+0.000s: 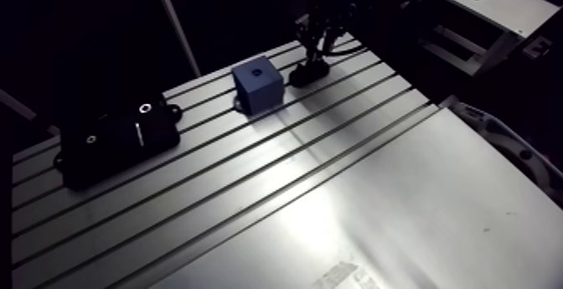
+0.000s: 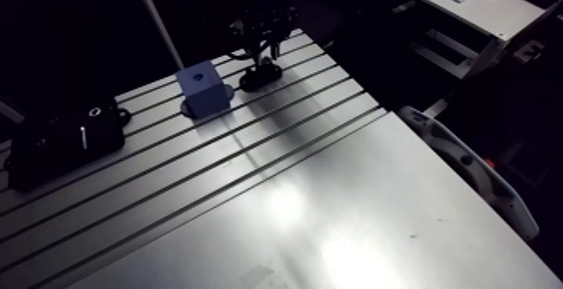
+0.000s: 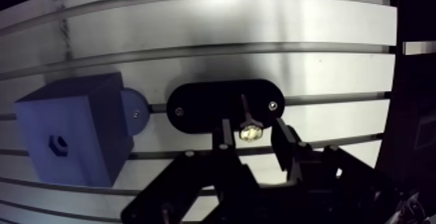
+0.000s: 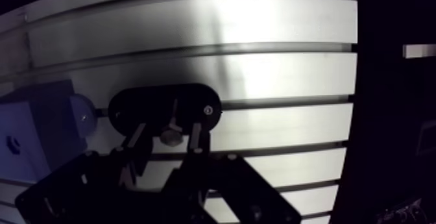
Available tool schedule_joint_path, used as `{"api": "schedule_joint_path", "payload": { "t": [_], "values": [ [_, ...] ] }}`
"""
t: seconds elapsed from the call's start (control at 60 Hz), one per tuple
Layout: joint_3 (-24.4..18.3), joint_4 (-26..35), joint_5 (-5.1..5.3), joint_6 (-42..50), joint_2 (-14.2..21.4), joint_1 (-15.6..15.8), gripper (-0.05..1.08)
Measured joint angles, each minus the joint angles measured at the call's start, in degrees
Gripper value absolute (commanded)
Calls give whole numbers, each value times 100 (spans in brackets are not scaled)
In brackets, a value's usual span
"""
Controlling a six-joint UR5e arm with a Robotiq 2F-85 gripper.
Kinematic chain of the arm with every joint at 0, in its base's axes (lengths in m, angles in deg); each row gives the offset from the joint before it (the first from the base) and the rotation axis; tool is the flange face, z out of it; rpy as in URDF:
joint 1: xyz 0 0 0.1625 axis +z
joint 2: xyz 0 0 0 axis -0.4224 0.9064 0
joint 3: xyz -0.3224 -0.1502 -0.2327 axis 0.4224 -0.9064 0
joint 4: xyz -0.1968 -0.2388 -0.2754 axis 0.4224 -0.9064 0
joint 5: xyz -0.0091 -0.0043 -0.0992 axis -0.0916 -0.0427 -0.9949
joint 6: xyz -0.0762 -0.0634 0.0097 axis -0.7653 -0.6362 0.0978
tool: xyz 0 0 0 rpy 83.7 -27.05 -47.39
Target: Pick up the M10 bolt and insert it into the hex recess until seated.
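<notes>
M10 bolt (image 3: pixel 249 134) between the parted fingers of the gripper (image 3: pixel 252 124), on its black holder (image 3: pixel 201 106).
The bolt's bright head shows a thin gap on either side; its shank is dim against the oval holder just ahead. The blue block (image 3: pixel 71 136) with the hex recess (image 3: pixel 60 143) stands beside the gripper on the slotted bench (image 3: pixel 324 77), partly cut off in one eye.

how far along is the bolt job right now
Nothing is finished: the hex recess in the blue block is empty. In hand: the end effector sits open around the bolt standing in its black holder. Left: grip, lift, insert, seat.
</notes>
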Motion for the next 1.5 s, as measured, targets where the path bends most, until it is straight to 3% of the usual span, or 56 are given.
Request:
{"api": "schedule_joint_path", "payload": {
  "t": [1.5],
  "values": [
    [-11,0,0,-74,-13,6,65]
  ]
}}
